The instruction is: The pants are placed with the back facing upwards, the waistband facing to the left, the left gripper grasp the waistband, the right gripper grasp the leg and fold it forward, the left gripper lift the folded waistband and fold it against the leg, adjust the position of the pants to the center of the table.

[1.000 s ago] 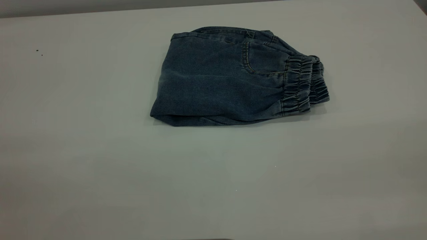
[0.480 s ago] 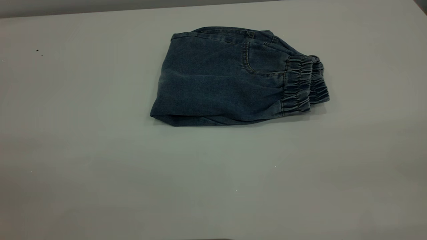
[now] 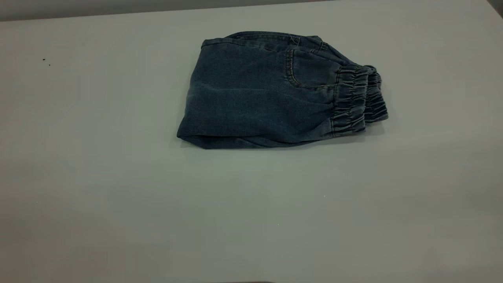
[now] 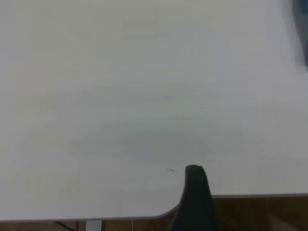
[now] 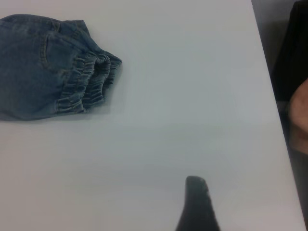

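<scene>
The pants (image 3: 259,98) lie folded into a compact bundle on the white table (image 3: 118,196), a little behind and right of its middle. The ruched waistband (image 3: 359,98) is doubled over at the bundle's right end, and a curved pocket seam shows beside it. A stitched hem, possibly the leg (image 3: 271,37), runs along the far edge. Neither gripper appears in the exterior view. The right wrist view shows the pants (image 5: 33,67) and waistband (image 5: 89,79) well apart from my right gripper (image 5: 196,202). My left gripper (image 4: 195,197) hangs over the table's edge, touching nothing.
The table's edge (image 4: 250,196) crosses the left wrist view with brown floor beyond it. A person's hand (image 5: 299,115) and dark clothing sit beyond the table's edge in the right wrist view. Two small dark specks (image 3: 46,61) mark the tabletop at far left.
</scene>
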`<state>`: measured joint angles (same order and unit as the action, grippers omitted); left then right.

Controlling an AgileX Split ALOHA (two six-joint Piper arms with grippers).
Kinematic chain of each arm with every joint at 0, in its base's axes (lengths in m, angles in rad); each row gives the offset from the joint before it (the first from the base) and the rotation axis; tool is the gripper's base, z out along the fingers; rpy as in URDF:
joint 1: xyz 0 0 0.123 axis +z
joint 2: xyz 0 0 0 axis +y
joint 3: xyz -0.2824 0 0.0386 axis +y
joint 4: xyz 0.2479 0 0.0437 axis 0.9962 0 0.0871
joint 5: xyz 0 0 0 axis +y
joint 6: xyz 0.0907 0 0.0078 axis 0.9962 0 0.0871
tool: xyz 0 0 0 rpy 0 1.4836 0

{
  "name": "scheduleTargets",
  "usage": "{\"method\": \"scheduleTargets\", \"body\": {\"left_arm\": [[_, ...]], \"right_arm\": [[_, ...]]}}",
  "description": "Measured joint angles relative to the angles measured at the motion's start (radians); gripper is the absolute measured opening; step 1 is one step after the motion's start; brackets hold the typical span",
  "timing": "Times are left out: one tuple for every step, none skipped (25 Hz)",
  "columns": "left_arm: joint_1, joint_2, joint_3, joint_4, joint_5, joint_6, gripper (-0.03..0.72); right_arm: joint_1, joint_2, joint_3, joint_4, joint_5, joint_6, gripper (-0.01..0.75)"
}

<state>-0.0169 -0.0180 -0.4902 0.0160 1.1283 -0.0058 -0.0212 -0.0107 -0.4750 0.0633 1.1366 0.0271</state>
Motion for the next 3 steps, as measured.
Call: {"method": "scheduleTargets", "body": {"left_arm": [[0.000, 0.000, 0.000, 0.000, 0.000, 0.000, 0.516], [0.000, 0.000, 0.000, 0.000, 0.000, 0.000, 0.516], [0.000, 0.000, 0.000, 0.000, 0.000, 0.000, 0.516]], "right_arm": [[0.000, 0.000, 0.000, 0.000, 0.000, 0.000, 0.435], [0.000, 0.000, 0.000, 0.000, 0.000, 0.000, 0.435], [0.000, 0.000, 0.000, 0.000, 0.000, 0.000, 0.435]]}}
